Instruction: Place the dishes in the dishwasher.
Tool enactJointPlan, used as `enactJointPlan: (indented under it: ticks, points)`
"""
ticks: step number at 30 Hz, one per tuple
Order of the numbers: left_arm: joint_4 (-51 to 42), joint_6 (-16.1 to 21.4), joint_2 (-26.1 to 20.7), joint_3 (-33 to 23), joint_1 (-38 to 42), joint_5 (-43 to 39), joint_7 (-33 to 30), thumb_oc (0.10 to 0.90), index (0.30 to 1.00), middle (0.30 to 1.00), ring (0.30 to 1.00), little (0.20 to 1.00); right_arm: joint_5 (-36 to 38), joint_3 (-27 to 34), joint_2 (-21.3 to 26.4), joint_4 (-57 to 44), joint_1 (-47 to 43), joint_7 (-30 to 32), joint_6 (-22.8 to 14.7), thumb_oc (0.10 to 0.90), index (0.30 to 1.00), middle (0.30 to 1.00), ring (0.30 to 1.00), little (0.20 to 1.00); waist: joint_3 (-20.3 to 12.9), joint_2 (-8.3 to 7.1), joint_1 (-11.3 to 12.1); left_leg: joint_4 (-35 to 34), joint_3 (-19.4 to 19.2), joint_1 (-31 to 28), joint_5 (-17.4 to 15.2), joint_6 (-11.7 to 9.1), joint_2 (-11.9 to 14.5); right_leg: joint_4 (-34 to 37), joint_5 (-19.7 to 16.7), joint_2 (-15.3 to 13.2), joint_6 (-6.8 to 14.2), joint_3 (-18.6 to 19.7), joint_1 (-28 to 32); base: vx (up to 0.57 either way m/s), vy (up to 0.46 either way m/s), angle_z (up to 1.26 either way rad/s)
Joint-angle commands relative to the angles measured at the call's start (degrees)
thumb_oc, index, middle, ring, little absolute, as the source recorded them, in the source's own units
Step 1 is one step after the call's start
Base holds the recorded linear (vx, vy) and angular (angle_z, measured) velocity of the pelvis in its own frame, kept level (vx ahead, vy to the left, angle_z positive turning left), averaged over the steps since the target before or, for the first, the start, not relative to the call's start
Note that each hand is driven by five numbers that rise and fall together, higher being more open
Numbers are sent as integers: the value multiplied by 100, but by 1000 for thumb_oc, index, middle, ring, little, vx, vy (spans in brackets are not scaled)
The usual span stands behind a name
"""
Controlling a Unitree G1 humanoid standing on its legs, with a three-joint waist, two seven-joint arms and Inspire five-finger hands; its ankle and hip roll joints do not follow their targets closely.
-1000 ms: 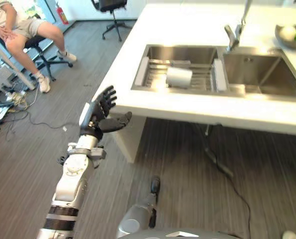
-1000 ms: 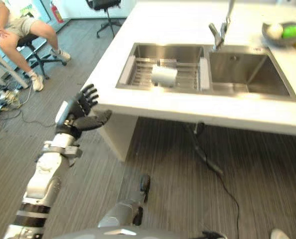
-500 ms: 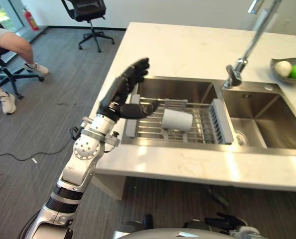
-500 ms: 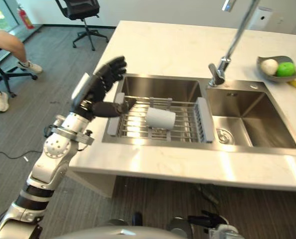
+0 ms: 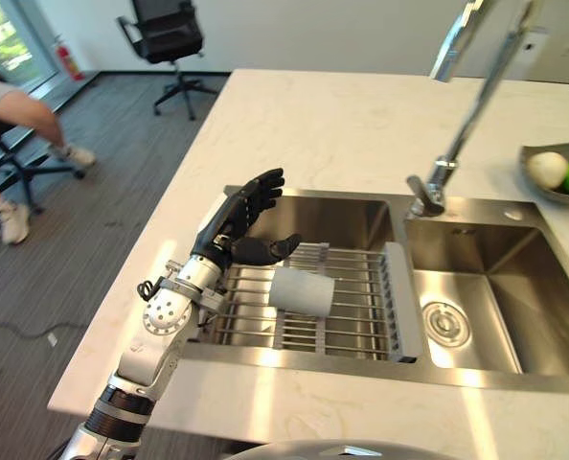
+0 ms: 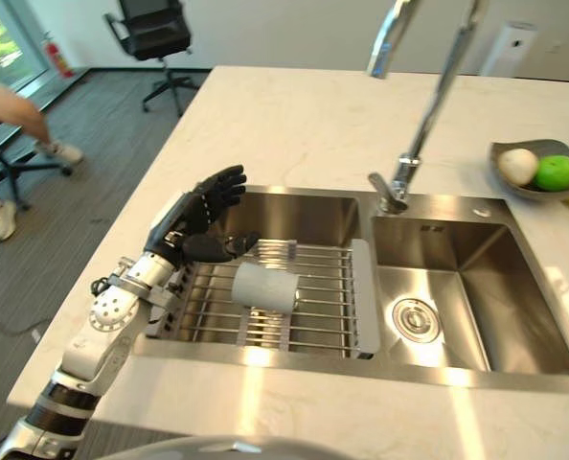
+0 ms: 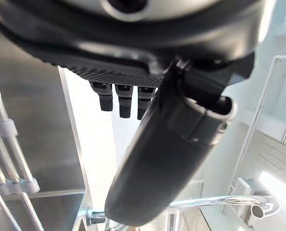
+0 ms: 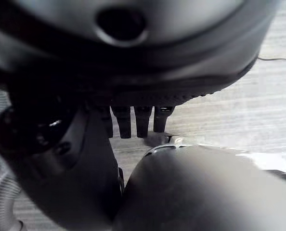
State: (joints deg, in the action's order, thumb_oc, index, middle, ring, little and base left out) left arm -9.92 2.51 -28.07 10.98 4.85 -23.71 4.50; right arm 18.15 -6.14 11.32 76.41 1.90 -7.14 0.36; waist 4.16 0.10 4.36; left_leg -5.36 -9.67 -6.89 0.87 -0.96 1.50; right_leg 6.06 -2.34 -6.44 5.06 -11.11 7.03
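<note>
A white cup [image 5: 301,289] lies on its side on the wire drying rack [image 5: 347,321] that spans the left sink basin. My left hand [image 5: 238,218] hovers over the rack's left end, just left of and slightly behind the cup. It is open, fingers straight and thumb [image 5: 270,249] pointing toward the cup without touching it. In the left wrist view the thumb [image 7: 167,159] and straight fingers [image 7: 123,101] stand against the white counter. My right hand [image 8: 133,120] hangs low over the grey floor, fingers relaxed and holding nothing.
A tall faucet [image 5: 457,115] rises between the two basins, and the right basin [image 5: 476,316] has a drain. At the far right of the white counter [image 5: 342,125] sits a bowl of fruit [image 5: 555,172]. On the floor to the left are a seated person [image 5: 7,115] and an office chair [image 5: 165,34].
The camera has moved in over the sink. My left hand rose from beside the counter's edge to above the rack and has come down close to the cup.
</note>
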Motion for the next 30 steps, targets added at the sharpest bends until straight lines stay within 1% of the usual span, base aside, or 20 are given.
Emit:
enactJointPlan:
  ticks: [1, 2, 3, 4, 5, 6, 7, 10, 11, 13, 18, 23, 30]
  points:
    - [-659, 603, -250, -358, 778, -22, 140, 800, 900, 900, 900, 900, -130, -384, -239, 357, 445, -162, 150, 800, 900, 900, 900, 900, -30, 90, -77, 36, 166, 197, 8, -204, 116, -106, 328, -217, 515, -470, 292, 6, -42, -21]
    - [-656, 606, -253, -356, 778, -20, 139, 800, 900, 900, 900, 900, -130, -386, -243, 357, 446, -162, 149, 800, 900, 900, 900, 900, -32, 87, -79, 36, 168, 198, 9, -205, 116, -106, 328, -217, 514, -472, 292, -4, -48, -15]
    - [-719, 688, -521, -349, 829, 289, 218, 800, 900, 900, 900, 900, -126, -369, -193, 365, 476, -251, 186, 800, 900, 900, 900, 900, -38, 114, -115, 36, 151, 197, 15, -235, 130, -106, 341, -205, 505, -482, 283, -2, -20, -3]
    - [-715, 691, -521, -348, 831, 291, 218, 800, 900, 900, 900, 900, -126, -369, -191, 365, 475, -254, 188, 800, 900, 900, 900, 900, -38, 114, -116, 36, 153, 198, 15, -236, 131, -106, 341, -204, 505, -484, 282, 4, -33, 0]
    - [-689, 684, -654, -266, 909, 400, 306, 800, 900, 900, 900, 900, -110, -357, -162, 372, 490, -274, 168, 800, 900, 900, 900, 900, -44, 125, -128, 36, 153, 192, 18, -242, 137, -106, 342, -197, 499, -483, 286, 10, -34, 2]
    - [-739, 663, -962, -122, 1001, 598, 443, 800, 900, 900, 900, 900, -62, -370, -149, 354, 474, -295, 161, 800, 900, 900, 900, 900, -54, 150, -125, 36, 149, 185, 19, -252, 145, -106, 340, -190, 498, -485, 293, 10, -34, 3]
    - [-735, 665, -967, -117, 1006, 599, 441, 800, 900, 900, 900, 900, -61, -370, -154, 354, 473, -296, 161, 800, 900, 900, 900, 900, -53, 145, -123, 36, 149, 184, 19, -252, 146, -106, 341, -190, 498, -484, 293, 0, 0, 0]
    - [-797, 637, -1389, 138, 1194, 679, 683, 800, 900, 900, 900, 900, -40, -438, -159, 325, 493, -340, 157, 800, 900, 900, 900, 900, -75, 201, -144, 36, 110, 167, 19, -264, 158, -106, 336, -193, 511, -470, 286, 0, 0, 0]
    - [-791, 640, -1395, 144, 1201, 676, 684, 800, 900, 900, 900, 900, -40, -437, -165, 324, 494, -340, 157, 800, 900, 900, 900, 900, -75, 196, -139, 36, 107, 166, 19, -264, 159, -106, 335, -193, 511, -467, 285, 0, 0, 0]
    - [-831, 565, -1989, 402, 1358, 746, 981, 800, 900, 900, 900, 900, -37, -477, -94, 356, 515, -445, 192, 800, 900, 900, 900, 900, -85, 254, -136, 36, 85, 152, 20, -280, 172, -106, 322, -194, 518, -449, 275, 17, -16, -4]
    - [-887, 554, -2226, 556, 1431, 754, 1124, 800, 900, 900, 900, 900, -10, -520, -85, 442, 513, -480, 201, 800, 900, 900, 900, 900, -68, 275, -100, 36, 122, 160, 24, -294, 172, -106, 325, -193, 519, -494, 287, -2, -4, 1]
    - [-972, 647, -2449, 903, 1810, 1179, 1193, 800, 900, 900, 900, 900, -16, -618, -66, 451, 483, -509, 177, 800, 900, 900, 900, 900, -52, 302, -120, 36, 140, 171, 27, -312, 171, -106, 336, -189, 518, -541, 289, -2, -5, 1]
    - [-867, 671, -2455, 1215, 2050, 1492, 1191, 800, 900, 900, 900, 900, 32, -678, -45, 381, 423, -506, 164, 800, 900, 900, 900, 900, -40, 315, -128, 36, 133, 156, 12, -310, 176, -106, 328, -194, 523, -521, 277, -1, -1, 1]
